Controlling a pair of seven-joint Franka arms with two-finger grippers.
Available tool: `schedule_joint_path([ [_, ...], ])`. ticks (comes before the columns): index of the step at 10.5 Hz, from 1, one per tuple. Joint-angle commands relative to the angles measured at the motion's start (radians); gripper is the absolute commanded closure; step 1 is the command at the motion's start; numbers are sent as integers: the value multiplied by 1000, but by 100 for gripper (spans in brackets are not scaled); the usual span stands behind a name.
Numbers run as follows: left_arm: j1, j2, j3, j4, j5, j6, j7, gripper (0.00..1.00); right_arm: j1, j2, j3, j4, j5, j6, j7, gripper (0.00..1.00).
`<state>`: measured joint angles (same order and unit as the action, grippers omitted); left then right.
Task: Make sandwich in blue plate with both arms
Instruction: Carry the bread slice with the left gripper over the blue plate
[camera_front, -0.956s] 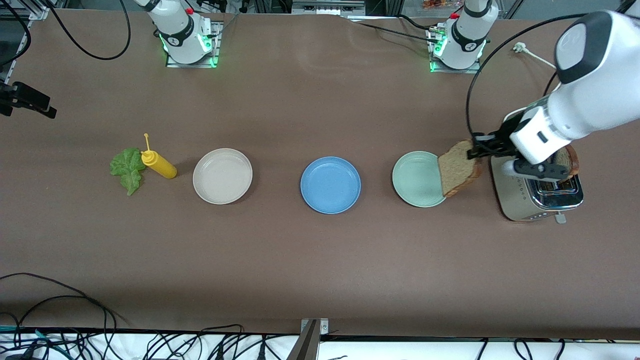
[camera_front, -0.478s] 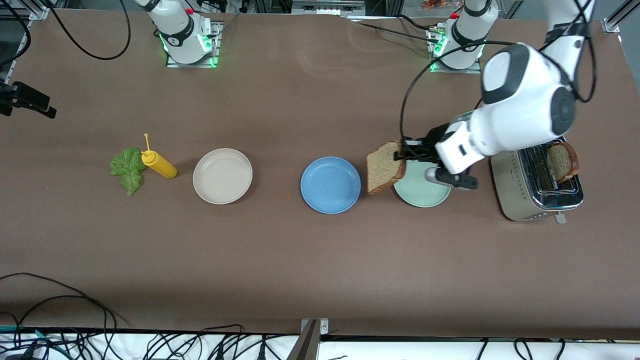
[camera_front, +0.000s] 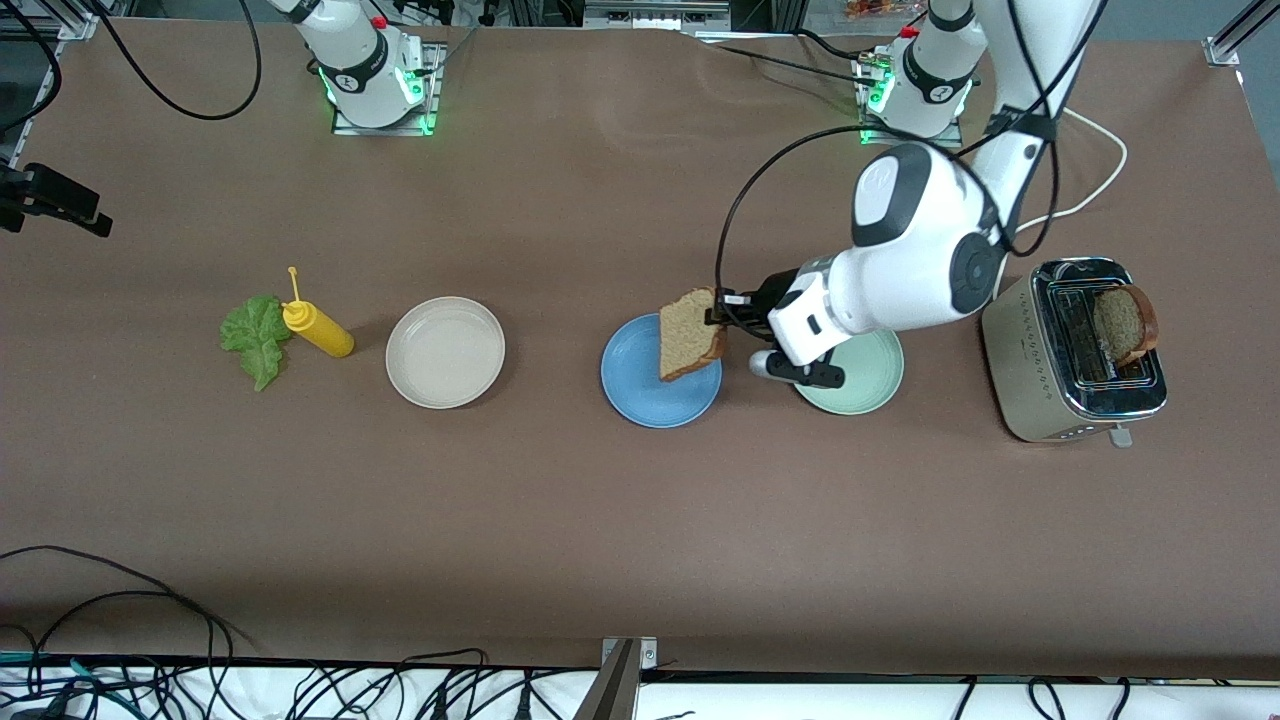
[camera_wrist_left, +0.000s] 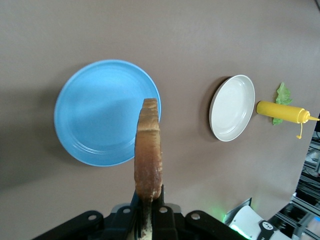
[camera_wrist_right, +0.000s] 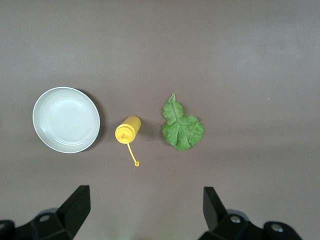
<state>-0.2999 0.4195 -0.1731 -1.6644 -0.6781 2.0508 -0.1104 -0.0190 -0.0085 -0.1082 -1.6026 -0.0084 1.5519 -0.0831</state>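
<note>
Over the blue plate (camera_front: 660, 371), the left claw (camera_front: 716, 317), clenched on a toast slice (camera_front: 689, 333), had just arrived from the toaster (camera_front: 1072, 350); the right claw (camera_wrist_right: 145, 207) waited, released.

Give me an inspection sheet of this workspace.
Surface: brown table, dry.
Job's things: toast held on edge over the blue plate; second slice in the toaster; lettuce beside the mustard bottle.
Clutter: beige plate, green plate.
Grippers: left gripper shut on toast; right gripper open above the lettuce and bottle.
Cables: along the table edges.
Surroundings: robot arms mounted at the back edge, metal frames and equipment around the table.
</note>
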Motion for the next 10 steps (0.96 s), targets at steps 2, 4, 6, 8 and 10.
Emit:
schedule_joint_path([
  [2,-59,117,9,29,-109,78,0,100,1,4,1,20,-4,-15,2,0],
  [4,-99,142,9,31,-121,133,-49,100,1,4,1,20,-4,-12,3,0],
  [6,-119,177,9,32,-120,175,-51,100,1,4,1,18,-4,-12,2,0],
  [8,-139,206,9,31,-112,235,-48,100,-1,4,1,18,-4,-12,3,0],
  [10,-139,213,10,31,-107,235,-45,100,1,5,1,18,-4,-12,2,0],
])
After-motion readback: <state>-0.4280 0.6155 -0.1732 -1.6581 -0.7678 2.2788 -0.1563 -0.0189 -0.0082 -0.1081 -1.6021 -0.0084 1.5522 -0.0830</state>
